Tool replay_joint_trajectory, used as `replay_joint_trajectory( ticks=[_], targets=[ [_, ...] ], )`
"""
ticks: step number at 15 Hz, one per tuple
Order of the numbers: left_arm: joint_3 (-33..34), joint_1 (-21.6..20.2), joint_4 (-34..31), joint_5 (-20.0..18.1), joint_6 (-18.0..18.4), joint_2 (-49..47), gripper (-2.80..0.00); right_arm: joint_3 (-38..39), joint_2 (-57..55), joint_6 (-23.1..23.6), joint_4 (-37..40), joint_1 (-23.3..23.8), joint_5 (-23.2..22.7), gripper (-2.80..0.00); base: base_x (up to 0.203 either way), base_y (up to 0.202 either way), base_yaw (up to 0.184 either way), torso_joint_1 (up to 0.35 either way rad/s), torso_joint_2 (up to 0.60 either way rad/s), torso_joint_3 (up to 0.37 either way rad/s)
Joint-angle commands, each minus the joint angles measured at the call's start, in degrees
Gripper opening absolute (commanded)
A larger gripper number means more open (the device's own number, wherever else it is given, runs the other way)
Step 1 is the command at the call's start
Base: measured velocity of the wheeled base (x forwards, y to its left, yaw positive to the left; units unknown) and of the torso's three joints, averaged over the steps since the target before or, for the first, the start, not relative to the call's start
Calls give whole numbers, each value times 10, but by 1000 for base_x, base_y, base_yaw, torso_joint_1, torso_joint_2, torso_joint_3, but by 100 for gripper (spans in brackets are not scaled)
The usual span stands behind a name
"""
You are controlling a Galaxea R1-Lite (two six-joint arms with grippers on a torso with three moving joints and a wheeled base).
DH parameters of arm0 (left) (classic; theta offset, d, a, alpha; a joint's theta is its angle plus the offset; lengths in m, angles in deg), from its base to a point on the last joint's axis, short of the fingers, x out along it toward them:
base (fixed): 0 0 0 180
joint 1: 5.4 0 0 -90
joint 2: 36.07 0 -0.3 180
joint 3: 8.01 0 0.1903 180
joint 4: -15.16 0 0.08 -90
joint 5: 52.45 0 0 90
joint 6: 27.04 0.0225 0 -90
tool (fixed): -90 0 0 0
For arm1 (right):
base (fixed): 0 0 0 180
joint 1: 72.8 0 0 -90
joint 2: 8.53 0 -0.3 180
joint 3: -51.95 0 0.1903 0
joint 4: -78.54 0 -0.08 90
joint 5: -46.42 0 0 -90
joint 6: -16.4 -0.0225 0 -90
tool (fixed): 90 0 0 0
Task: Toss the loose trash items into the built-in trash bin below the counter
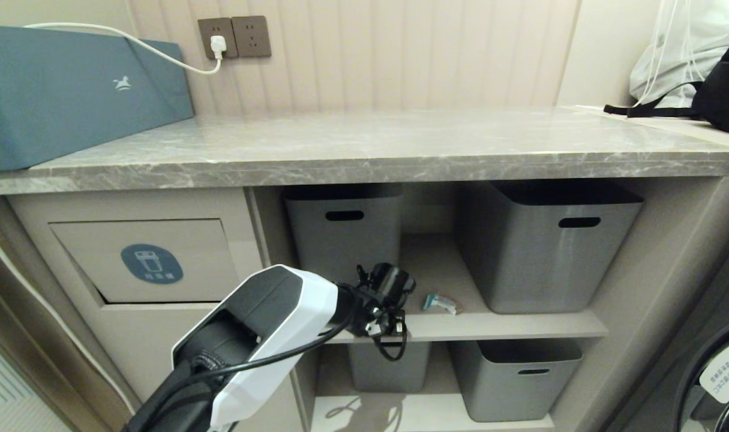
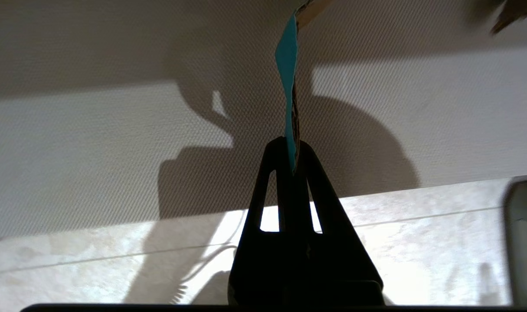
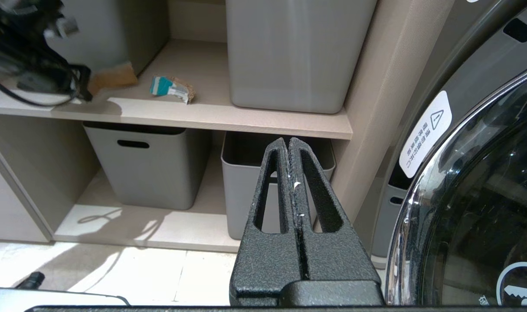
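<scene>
The left gripper (image 2: 291, 149) reaches onto the upper shelf (image 1: 520, 327) between the tubs, clamped on a thin teal sliver (image 2: 286, 69) with brown card behind it, pinched edge-on so the flat scrap stands up from the tips, a hold that suits paper too thin to scoop. A crumpled wrapper (image 1: 440, 303) lies on the same shelf just beside the left gripper. The bin flap (image 1: 151, 261) under the table (image 1: 364, 150), left of the shelf, looks shut. The right gripper (image 3: 288, 145) hangs low, together and empty, clear of the work.
</scene>
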Motion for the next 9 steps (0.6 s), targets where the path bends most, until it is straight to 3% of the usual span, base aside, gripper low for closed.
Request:
replay_joint_trajectory(
  ticks=[1, 4, 9],
  targets=[
    [15, 1, -2, 1, -13, 35, -280, 0, -1, 0, 0, 0, 0, -280, 0, 0, 0, 0, 0, 0],
    [143, 8, 7, -6, -35, 139, -280, 0, -1, 0, 0, 0, 0, -280, 0, 0, 0, 0, 0, 0],
    [492, 18, 73, -37, -54, 423, -280, 0, -1, 2, -1, 0, -1, -280, 0, 0, 0, 0, 0, 0]
  ],
)
